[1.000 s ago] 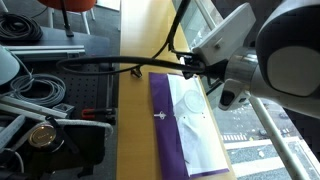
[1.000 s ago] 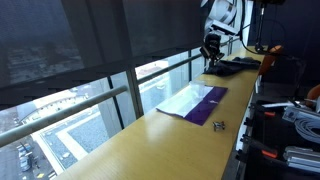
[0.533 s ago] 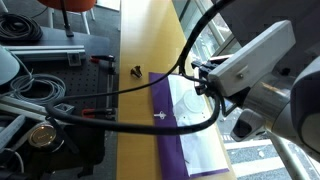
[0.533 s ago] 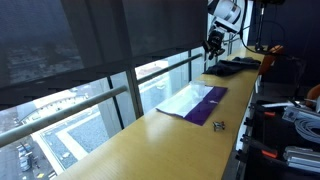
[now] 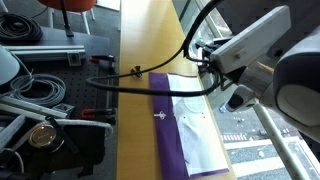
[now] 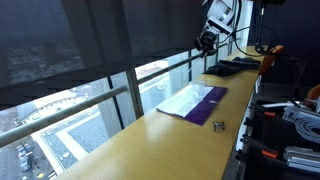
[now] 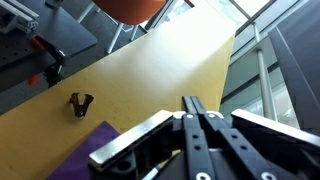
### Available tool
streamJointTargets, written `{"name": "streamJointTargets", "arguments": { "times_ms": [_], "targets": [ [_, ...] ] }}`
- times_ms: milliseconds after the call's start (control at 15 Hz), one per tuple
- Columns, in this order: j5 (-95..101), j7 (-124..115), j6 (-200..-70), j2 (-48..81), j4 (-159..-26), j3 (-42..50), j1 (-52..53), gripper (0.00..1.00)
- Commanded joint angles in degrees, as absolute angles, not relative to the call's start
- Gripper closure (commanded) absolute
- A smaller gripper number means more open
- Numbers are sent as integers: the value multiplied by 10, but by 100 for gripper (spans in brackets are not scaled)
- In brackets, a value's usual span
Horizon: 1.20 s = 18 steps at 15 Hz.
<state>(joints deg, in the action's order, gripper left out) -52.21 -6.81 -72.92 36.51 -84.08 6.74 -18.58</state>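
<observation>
My gripper (image 7: 196,101) is shut with nothing between its black fingers, and it hangs in the air above the long wooden counter (image 7: 150,60). In both exterior views the gripper (image 5: 204,56) (image 6: 207,42) stays well above the surface. Below it lies a purple cloth (image 5: 165,125) (image 6: 207,107) (image 7: 104,150) with a white sheet (image 5: 196,125) (image 6: 180,100) beside it. A small black clip (image 7: 80,102) (image 5: 134,71) rests on the bare wood just beyond the cloth's end. A small white clip (image 5: 159,117) (image 6: 218,125) sits on the purple strip.
A dark cloth (image 6: 232,67) lies farther along the counter under the arm. Window glass and a railing (image 6: 90,105) run along one side. Cables, a red clamp (image 7: 45,62) and gear (image 5: 40,95) crowd the other side, and an orange chair (image 7: 135,8) stands at the end.
The arm has swung and lifted the shut gripper a little higher and toward the window. Its cable still hangs in the air, well away from the black clip.
</observation>
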Motion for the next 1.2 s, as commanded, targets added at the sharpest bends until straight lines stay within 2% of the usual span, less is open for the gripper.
{"name": "streamJointTargets", "arguments": {
  "times_ms": [0, 600, 1133],
  "targets": [
    [-544, -90, -726, 352, -857, 68, -165, 100],
    [-524, -80, -721, 276, -948, 90, -152, 100],
    [-530, -74, -658, 291, -947, 118, -185, 100]
  ]
}}
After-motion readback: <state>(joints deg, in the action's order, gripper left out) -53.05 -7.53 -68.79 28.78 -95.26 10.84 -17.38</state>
